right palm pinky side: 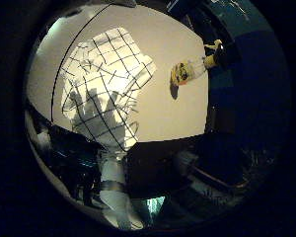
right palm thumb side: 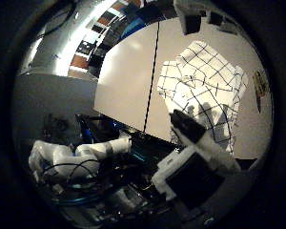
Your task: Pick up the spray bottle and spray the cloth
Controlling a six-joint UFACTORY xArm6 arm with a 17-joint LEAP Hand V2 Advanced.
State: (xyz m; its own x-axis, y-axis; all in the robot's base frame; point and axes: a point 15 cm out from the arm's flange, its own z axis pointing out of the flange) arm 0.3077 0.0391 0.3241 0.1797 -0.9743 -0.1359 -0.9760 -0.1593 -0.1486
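The hand hangs above the table, holding nothing, fingers spread loose judging by its shadow on the checked cloth; the spray bottle stands upright, well apart from the cloth; reaching it comes first.

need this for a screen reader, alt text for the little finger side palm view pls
A white cloth with a black grid pattern lies rumpled on a pale table, the hand's shadow falling across it. A small spray bottle stands on the table beside it, apart from the cloth.
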